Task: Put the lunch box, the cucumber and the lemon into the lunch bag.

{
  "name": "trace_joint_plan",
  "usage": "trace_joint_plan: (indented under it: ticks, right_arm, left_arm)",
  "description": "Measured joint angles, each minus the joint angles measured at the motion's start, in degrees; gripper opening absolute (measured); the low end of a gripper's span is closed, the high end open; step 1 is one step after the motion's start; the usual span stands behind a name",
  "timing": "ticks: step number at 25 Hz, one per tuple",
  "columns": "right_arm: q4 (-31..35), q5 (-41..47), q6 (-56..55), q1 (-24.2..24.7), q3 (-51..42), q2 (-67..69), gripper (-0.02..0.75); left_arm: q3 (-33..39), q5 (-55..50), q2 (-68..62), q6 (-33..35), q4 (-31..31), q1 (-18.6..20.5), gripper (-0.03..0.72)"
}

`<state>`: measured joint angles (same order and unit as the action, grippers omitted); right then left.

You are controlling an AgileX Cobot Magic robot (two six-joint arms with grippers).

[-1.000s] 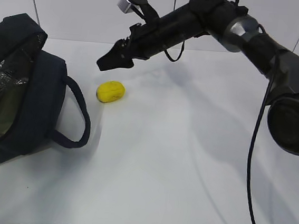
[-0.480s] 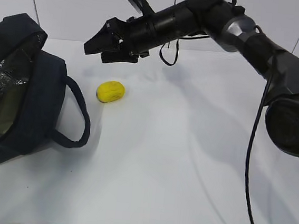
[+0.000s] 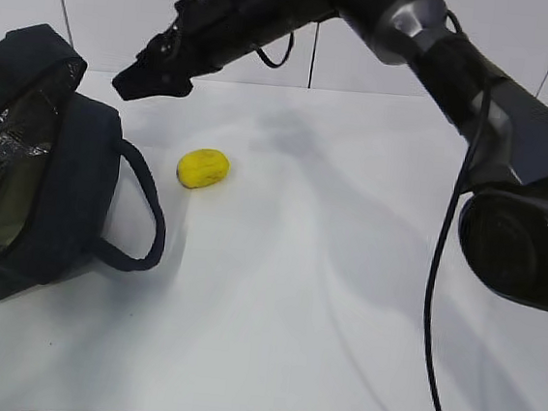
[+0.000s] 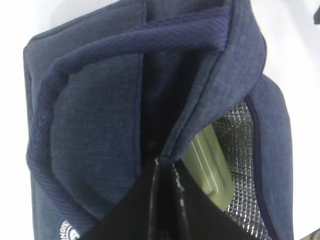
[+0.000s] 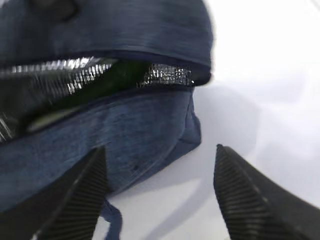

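The lunch bag [image 3: 40,168] lies open at nine o'clock on the white desk [image 3: 323,298], the pale green lid of the lunch box [image 4: 210,165] showing against its silvery lining — one item plainly packed. The lemon [image 3: 203,168] sits on the desk just beside the bag's handle, not yet loaded. No cucumber can be made out. The right tool [image 3: 135,83] hangs at eleven o'clock, fingers apart and empty; the left tool [image 4: 162,200] is pinched together on the bag's edge.
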<state>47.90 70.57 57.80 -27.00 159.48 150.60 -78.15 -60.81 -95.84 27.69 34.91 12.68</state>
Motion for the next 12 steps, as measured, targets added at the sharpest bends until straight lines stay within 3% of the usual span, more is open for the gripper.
trace_joint_plan:
  ticks: [3, 7, 12]
  right_arm:
    - [-8.85, 0.36, 6.8, -3.76, 2.02, -0.49, 0.533]
    - [-22.62, 1.2, 3.46, -7.76, 2.48, -0.54, 0.533]
    - [-30.74, 1.23, 1.53, -8.28, 2.48, -1.7, 0.533]
  left_arm:
    - [0.0, 0.12, 0.0, 0.23, 0.0, 0.0, -0.012]
    - [0.0, 0.23, 0.0, 0.68, 0.0, 0.0, -0.012]
    - [0.0, 0.49, 0.0, 1.91, 0.0, 0.0, -0.012]
